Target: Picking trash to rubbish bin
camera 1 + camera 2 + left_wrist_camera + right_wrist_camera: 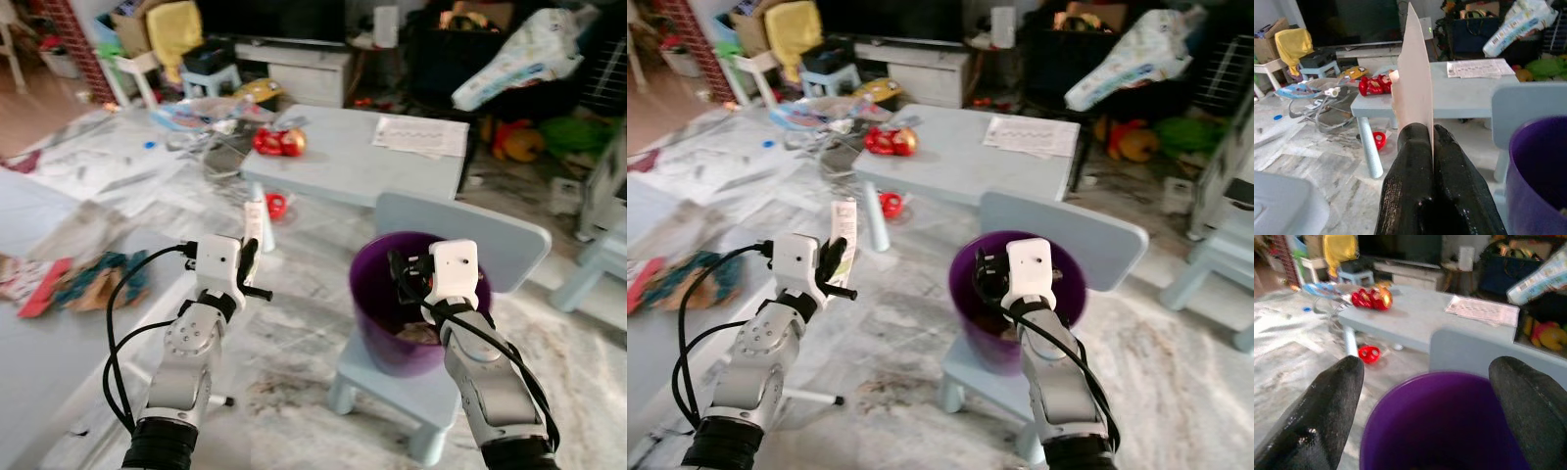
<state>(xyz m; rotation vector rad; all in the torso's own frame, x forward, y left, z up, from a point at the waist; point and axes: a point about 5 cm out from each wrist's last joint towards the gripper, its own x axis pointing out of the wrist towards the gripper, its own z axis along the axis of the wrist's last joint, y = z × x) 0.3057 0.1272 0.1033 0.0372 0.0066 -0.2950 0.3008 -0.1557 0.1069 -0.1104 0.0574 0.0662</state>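
Left gripper (1422, 142) is clamped on a thin paper card (1413, 73), held upright beside the purple bin (416, 308) on the small chair (392, 387). Right gripper (1427, 377) — fingers apart — hangs over the bin's mouth. We should carry the card over the rim before releasing — it may flutter.
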